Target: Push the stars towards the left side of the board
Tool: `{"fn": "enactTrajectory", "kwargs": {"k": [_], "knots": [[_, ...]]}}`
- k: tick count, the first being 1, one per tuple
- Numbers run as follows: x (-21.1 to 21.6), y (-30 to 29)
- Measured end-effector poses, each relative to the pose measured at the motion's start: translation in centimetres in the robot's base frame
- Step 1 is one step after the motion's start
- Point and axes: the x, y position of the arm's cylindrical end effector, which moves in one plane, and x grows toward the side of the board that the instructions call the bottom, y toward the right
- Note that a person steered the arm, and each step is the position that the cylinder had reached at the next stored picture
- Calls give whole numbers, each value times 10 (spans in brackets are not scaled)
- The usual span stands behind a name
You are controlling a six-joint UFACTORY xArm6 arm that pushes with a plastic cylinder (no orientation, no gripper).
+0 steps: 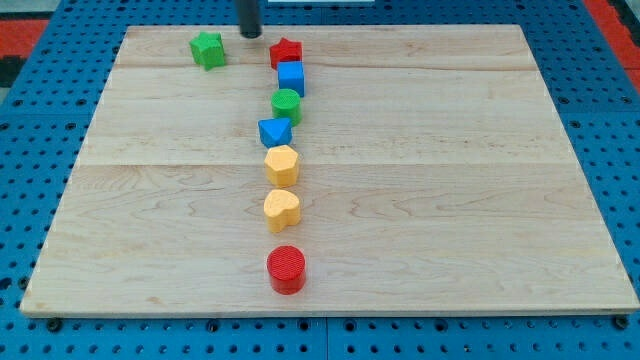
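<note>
A green star (208, 49) lies near the board's top edge, left of centre. A red star (286, 53) lies to its right, at the top of a column of blocks. My tip (249, 35) stands at the top edge between the two stars, a little nearer the red star and touching neither.
Below the red star a column runs down the wooden board (480, 180): a blue cube (291, 77), a green cylinder (286, 105), a blue triangular block (274, 131), a yellow hexagonal block (282, 164), a yellow heart (282, 209), a red cylinder (287, 269).
</note>
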Motion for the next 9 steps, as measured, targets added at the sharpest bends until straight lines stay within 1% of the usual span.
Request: {"fn": "enactTrajectory", "kwargs": {"k": [1,2,3,4,5,6,7,8,9], "knots": [[5,73],[49,109],[83,90],[73,46],[68,47],[48,54],[57,-10],[58,-18],[39,57]]}}
